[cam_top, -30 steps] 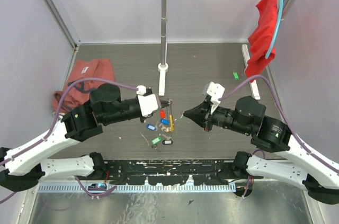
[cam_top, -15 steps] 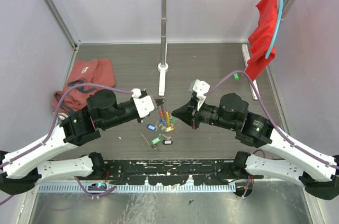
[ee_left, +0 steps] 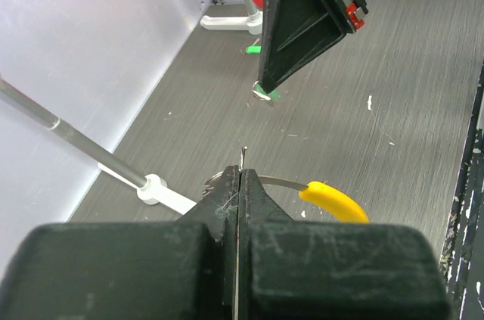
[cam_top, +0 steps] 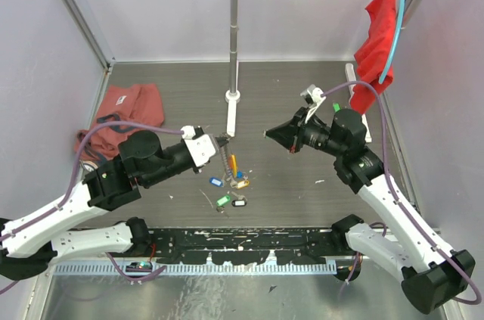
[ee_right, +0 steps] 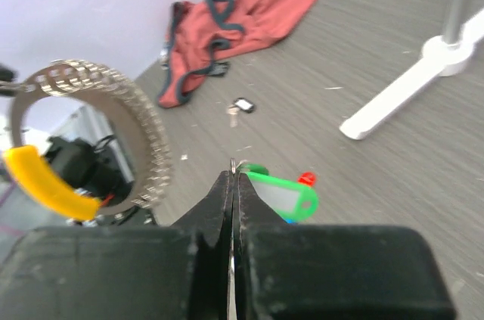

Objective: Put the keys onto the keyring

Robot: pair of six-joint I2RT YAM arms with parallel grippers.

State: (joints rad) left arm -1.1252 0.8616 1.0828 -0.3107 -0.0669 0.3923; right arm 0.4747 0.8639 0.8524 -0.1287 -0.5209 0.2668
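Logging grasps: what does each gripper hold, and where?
Left gripper: keyring, by its wire near the yellow section. Right gripper: green-tagged key, by its metal end.

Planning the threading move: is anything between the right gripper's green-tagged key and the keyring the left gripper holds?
Nothing visible: only open air separates the green-tagged key in the right gripper from the keyring in the left gripper.

keyring [cam_top: 226, 154] hangs just in front of the rack foot [cam_top: 233, 97] (keys [cam_top: 240, 181] lie farther forward); crumpled garment [cam_top: 125, 108] lies to its left.
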